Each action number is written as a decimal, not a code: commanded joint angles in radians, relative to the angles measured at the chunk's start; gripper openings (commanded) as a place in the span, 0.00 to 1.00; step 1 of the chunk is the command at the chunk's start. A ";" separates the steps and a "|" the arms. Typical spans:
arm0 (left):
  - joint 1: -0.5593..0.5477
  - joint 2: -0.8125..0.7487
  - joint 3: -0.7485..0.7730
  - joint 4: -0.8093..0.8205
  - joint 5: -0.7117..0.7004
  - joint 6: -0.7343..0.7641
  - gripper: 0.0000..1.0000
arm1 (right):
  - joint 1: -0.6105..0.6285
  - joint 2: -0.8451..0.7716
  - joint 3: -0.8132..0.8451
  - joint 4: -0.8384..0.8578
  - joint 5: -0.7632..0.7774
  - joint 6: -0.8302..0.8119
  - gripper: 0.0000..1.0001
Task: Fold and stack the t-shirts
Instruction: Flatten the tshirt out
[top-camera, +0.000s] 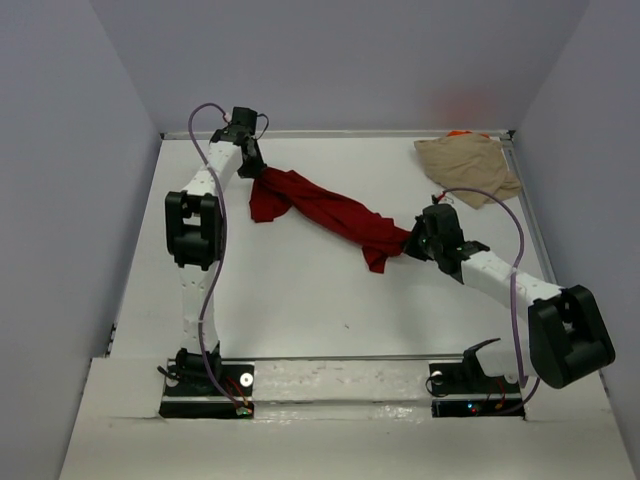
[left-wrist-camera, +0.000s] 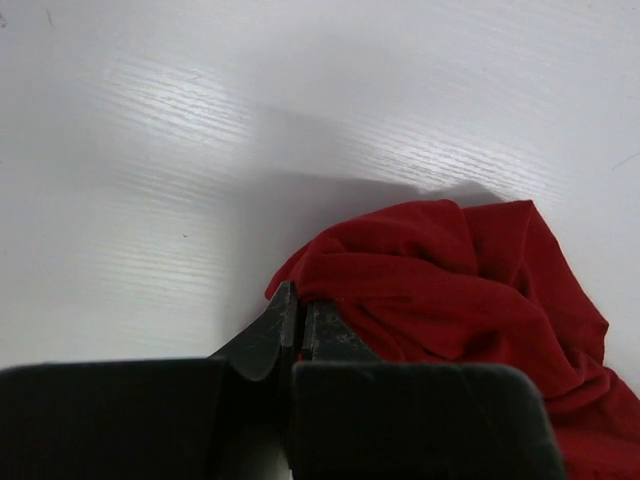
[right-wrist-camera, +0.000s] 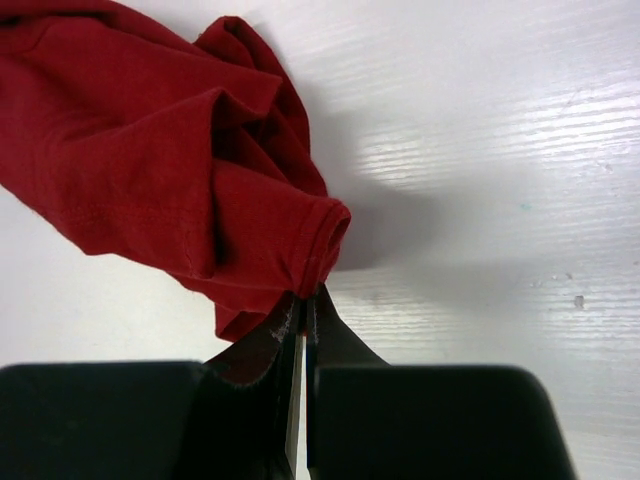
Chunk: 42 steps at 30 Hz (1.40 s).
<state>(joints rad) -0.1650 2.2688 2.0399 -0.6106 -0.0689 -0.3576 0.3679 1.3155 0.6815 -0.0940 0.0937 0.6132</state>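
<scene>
Dark red t-shirt (top-camera: 325, 212) was strung like a twisted rope between the arms, running from near the far left corner of the table (top-camera: 300, 320) toward its right edge. The left gripper (top-camera: 256, 172) was clamped tight on the far end, and the right gripper (top-camera: 410, 240) was pinched closed on the near end. A tan t-shirt (top-camera: 468, 165) lay crumpled in the far right corner, with a sliver of orange fabric (top-camera: 460, 133) showing at its far edge.

The step in hand looked like spreading the red shirt flat before folding. To do it well, the twist should come out first, then both arms should lower the cloth evenly, clear of the tan shirt. Both grips sat on bunched cloth, so regrasping at true corners would probably help.

Only the top view showed the full span, the twist and the other shirts. The left wrist view showed closed fingers biting a fold at the cloth's edge. The right wrist view revealed a hemmed tube opening, likely a sleeve cuff, just above the pinch, which was too small to make out from above.
</scene>
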 joint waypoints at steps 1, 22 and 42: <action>0.045 -0.035 0.028 -0.020 -0.063 -0.018 0.00 | 0.006 0.031 0.006 0.080 -0.040 0.060 0.00; 0.051 -0.094 -0.116 0.041 -0.052 -0.037 0.00 | -0.099 0.110 -0.034 0.203 -0.193 0.054 0.00; 0.053 -0.089 -0.086 0.021 -0.075 -0.035 0.00 | -0.099 -0.121 -0.221 0.218 -0.028 0.102 0.00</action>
<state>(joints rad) -0.1307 2.2612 1.9312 -0.5953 -0.1036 -0.3988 0.2760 1.1843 0.4408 0.1215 -0.0139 0.7624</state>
